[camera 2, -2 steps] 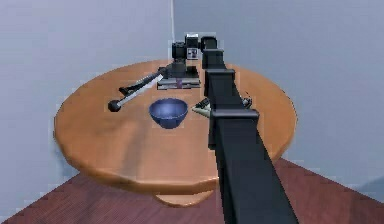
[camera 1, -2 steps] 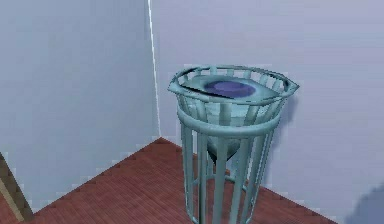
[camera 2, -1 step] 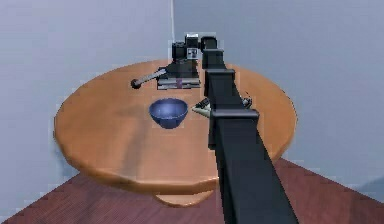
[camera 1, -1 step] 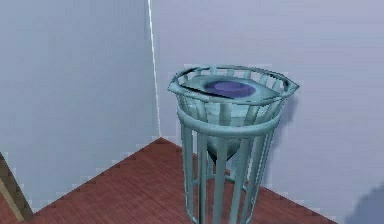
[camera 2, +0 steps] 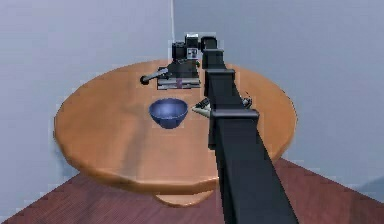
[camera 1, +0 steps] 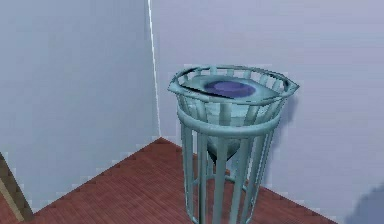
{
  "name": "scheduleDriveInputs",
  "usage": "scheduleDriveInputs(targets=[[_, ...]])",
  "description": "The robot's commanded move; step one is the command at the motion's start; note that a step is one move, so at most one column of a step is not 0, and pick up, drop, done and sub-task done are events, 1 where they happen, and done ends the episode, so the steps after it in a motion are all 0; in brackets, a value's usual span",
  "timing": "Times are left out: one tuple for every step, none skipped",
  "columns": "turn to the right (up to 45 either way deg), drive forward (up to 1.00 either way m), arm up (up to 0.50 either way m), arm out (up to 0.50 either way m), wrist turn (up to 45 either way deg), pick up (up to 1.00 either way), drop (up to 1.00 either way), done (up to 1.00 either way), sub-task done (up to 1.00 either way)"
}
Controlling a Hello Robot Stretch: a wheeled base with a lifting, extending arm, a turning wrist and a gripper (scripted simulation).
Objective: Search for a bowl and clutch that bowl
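Blue bowl (camera 2: 168,113) sits upright on the round wooden table (camera 2: 100,135), just left of the arm bar (camera 2: 235,135); gripper (camera 2: 152,79) is farther out along the table than the bowl, near it; I'd judge a short retract comes before lowering; finger state can't be told; bowl looks empty, probably. Forward view: slatted teal bin (camera 1: 182,88) in the corner, something purple (camera 1: 230,90) in its top.

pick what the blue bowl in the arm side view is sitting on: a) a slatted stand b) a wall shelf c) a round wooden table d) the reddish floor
c: the blue bowl stands upright on the top of the round wooden table, with the tabletop showing all around it.
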Motion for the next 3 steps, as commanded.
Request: scheduleDriveInputs(targets=[[0.0,0.0,-0.16,0.0,0.0,0.0,0.0,0.0,0.0],[0.0,0.0,0.0,0.0,0.0,1.0,0.0,0.0,0.0],[0.0,0.0,0.1,0.0,0.0,0.0,0.0,0.0,0.0]])
